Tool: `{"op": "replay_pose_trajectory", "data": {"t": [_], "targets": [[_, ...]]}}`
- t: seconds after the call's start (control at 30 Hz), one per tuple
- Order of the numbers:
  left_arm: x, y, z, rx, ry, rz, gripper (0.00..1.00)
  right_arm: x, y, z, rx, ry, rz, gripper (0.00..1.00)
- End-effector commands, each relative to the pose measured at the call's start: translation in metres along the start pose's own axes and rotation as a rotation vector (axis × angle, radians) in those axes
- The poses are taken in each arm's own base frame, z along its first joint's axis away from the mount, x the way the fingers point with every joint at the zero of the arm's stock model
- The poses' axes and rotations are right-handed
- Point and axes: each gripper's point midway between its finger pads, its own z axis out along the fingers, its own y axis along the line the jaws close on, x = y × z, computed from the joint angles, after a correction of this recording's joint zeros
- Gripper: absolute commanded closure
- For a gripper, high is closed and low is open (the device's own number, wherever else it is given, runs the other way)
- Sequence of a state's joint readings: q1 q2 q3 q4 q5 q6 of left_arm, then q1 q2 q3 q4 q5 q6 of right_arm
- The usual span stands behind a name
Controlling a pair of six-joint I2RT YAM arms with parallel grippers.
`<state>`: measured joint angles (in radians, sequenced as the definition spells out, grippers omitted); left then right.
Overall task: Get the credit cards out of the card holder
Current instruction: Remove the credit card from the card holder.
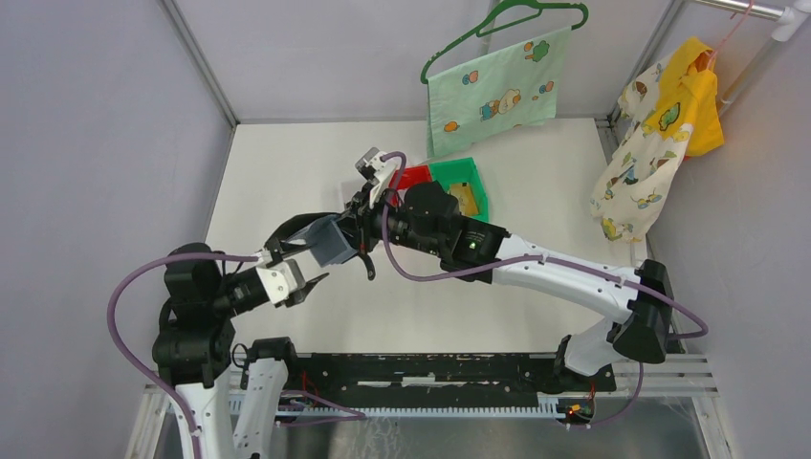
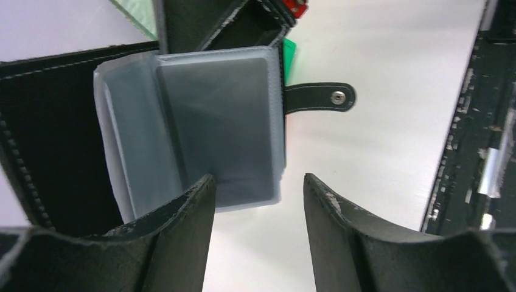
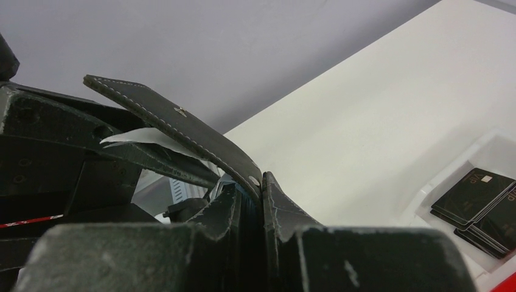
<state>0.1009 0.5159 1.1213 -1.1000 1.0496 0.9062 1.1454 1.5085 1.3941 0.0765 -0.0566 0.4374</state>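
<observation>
Steadiness matters most here. Our right gripper point(image 3: 260, 182) is pinched narrow on the black cover of the card holder point(image 1: 328, 239). That pinch alone carries the holder, open and clear of the bench point(image 1: 287, 172), in the middle of the overhead view. Our left gripper point(image 2: 258, 182) stands partly wide with nothing between its fingers. The clear sleeves point(image 2: 213, 121) fan out just beyond its tips, at upper left of the left wrist view, and the snap tab point(image 2: 319, 97) sticks out to their right. What looks like a grey card point(image 2: 228, 103) sits in the front sleeve.

We judge the step in hand to be drawing that card out. To do it well, we should hold the right pinch firm. The left fingers go to the sleeve's open edge, though we cannot make out which edge that is. They should close on the card alone, not the plastic, and pull straight along the sleeve so it does not buckle. Some dark cards point(image 3: 474, 194) lie in a bin point(image 3: 426, 210) at lower right of the right wrist view.
</observation>
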Motion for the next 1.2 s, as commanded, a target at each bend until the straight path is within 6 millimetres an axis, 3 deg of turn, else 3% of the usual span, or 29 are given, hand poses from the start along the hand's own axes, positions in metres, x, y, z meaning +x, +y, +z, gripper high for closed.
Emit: {"op": "replay_pose_trajectory", "data": {"t": [0.0, 0.17, 0.3, 0.43, 0.57, 1.17], "targets": [[-0.019, 0.037, 0.0, -0.181, -0.09, 0.023, 0.4, -0.031, 0.013, 0.003, -0.017, -0.08, 0.04, 1.0], [-0.02, 0.057, -0.004, -0.273, -0.081, 0.045, 0.42, -0.028, 0.012, 0.004, -0.003, -0.077, 0.051, 1.0], [-0.021, 0.051, -0.003, -0.248, -0.087, 0.043, 0.42, -0.031, 0.012, 0.003, 0.004, -0.087, 0.054, 1.0], [-0.027, 0.029, -0.001, -0.15, -0.118, 0.014, 0.4, -0.035, 0.007, 0.005, 0.04, -0.095, 0.067, 1.0], [-0.021, 0.018, -0.001, -0.117, -0.098, 0.027, 0.4, -0.034, 0.002, 0.005, 0.066, -0.098, 0.079, 1.0], [-0.007, 0.032, -0.003, -0.195, -0.042, 0.106, 0.45, -0.03, 0.013, 0.017, 0.063, -0.095, 0.132, 1.0]]}}
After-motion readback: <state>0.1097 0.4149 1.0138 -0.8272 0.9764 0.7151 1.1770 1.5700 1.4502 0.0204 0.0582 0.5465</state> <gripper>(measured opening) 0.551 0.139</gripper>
